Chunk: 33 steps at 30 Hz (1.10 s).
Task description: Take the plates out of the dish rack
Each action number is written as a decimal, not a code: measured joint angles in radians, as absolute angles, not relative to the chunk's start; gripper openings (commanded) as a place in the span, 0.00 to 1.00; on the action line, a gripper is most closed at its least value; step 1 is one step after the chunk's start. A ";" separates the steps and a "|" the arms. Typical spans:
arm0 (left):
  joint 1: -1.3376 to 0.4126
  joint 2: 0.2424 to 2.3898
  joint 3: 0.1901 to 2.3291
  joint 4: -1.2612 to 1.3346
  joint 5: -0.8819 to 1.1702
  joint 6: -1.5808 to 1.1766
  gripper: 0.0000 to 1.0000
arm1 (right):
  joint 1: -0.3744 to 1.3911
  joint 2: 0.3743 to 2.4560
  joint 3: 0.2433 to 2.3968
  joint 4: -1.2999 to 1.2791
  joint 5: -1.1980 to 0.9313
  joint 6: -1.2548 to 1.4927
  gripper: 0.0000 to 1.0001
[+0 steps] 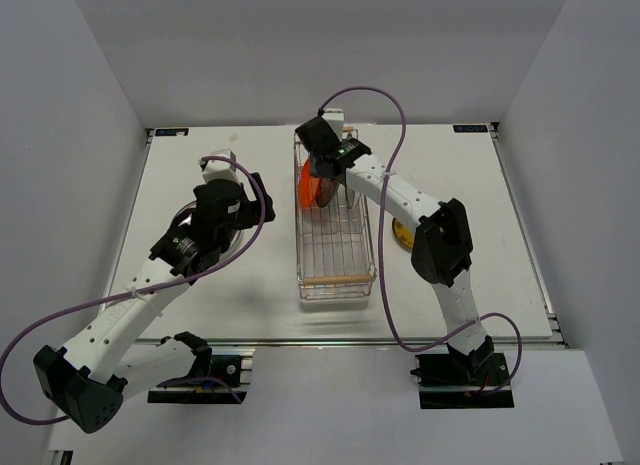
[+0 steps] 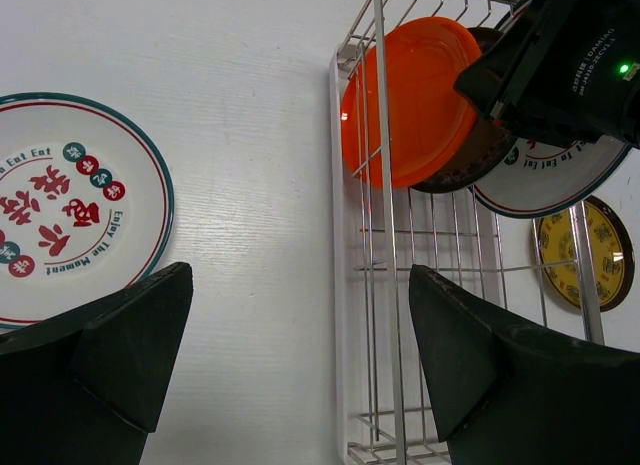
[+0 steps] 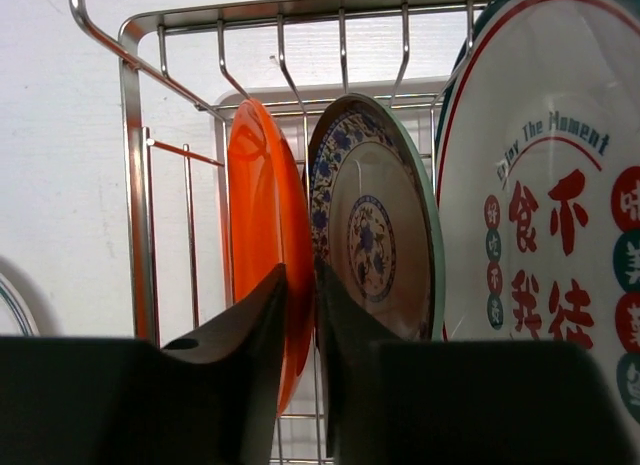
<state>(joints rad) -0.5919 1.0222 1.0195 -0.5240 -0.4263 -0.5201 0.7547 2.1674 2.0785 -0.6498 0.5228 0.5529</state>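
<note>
– Which one is it after?
– The orange plate (image 3: 255, 235). It stands on edge at the far end of the dish rack (image 2: 387, 285). The right arm (image 1: 395, 190) has its jaws pinched narrow over the plate's rim, one finger on each face.
– A proper hold?
– It looks so from the wrist view, though only the edge of the rim sits between them. I'd want it firm before any lift, because a glossy rim can swivel in a thin pinch.
– What's crowding it?
– The blue-patterned plate (image 3: 375, 245) is right beside it, and next to that is a white plate with red characters (image 3: 550, 235). So I'd say straight up, in the plate's own plane, with no sideways swing until it's above the top wires.
– The other arm?
– The left arm (image 1: 150, 285) hangs over the table (image 1: 480, 235) left of the rack, jaws wide apart and holding nothing. Below it a second white plate (image 2: 60, 205) lies flat. A yellow plate (image 2: 585, 250) lies on the table on the rack's other side.
– So three in the rack?
– Three that I can see. This one should go on bare table, clear of those two.
</note>
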 measured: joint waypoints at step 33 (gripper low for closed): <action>-0.592 1.041 1.020 -0.523 -0.421 -0.520 0.98 | 0.752 1.900 2.072 -0.599 0.546 0.369 0.00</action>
